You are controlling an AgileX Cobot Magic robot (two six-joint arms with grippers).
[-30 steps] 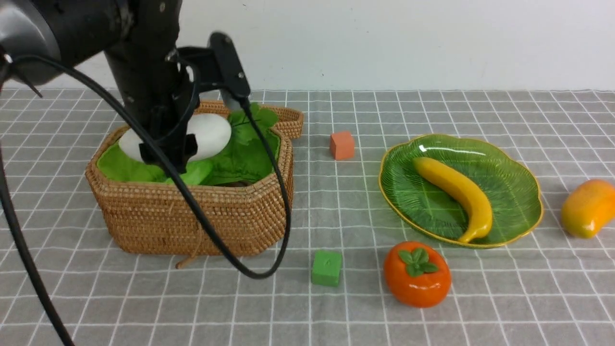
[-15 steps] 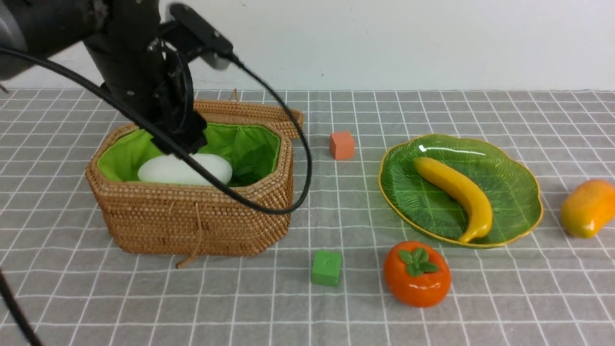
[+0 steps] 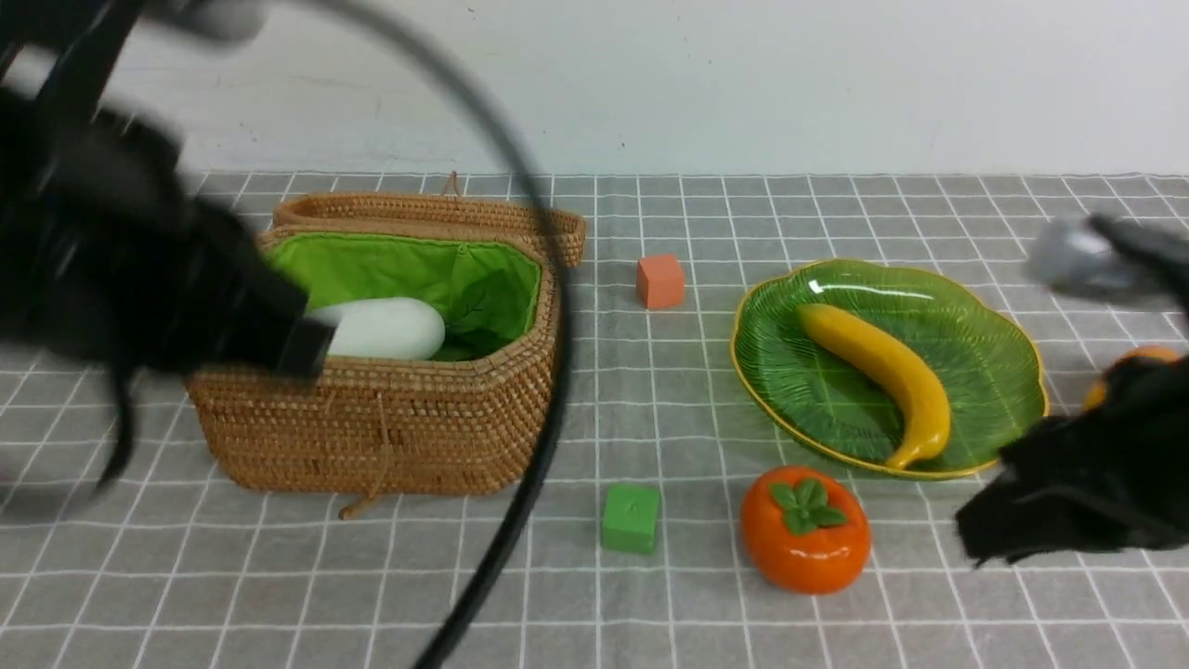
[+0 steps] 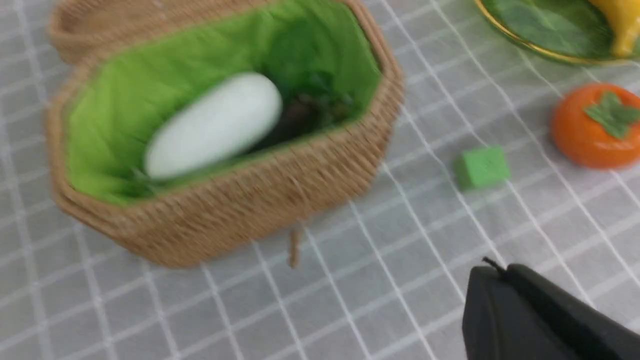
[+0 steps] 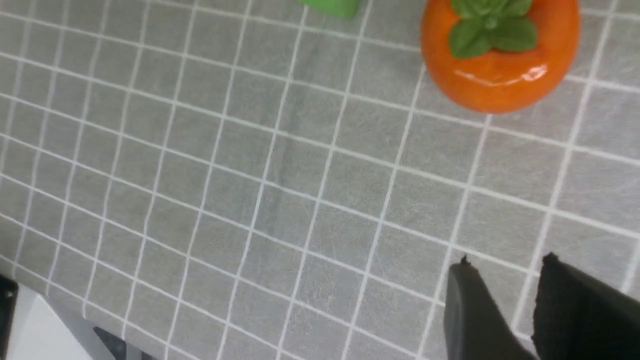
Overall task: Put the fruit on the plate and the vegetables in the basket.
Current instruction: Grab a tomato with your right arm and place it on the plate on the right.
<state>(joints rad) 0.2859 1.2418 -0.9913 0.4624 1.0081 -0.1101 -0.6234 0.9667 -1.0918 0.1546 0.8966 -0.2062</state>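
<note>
White oval toy radish lying inside green-lined tan wicker basket; left hand pressed together, empty, outside basket, clear of radish.

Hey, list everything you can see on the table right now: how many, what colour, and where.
basket: one, tan wicker, green lining, left side
radish: one, white, inside the basket
plate: one, green, right side
banana: one, yellow, on the plate
persimmon: one, orange, on the cloth before the plate
mango: one, yellow-orange, right of plate, mostly hidden
orange cube: one, between basket and plate
green cube: one, left of the persimmon
left fingers: black, shut, empty
right fingers: black, apart, empty
</note>
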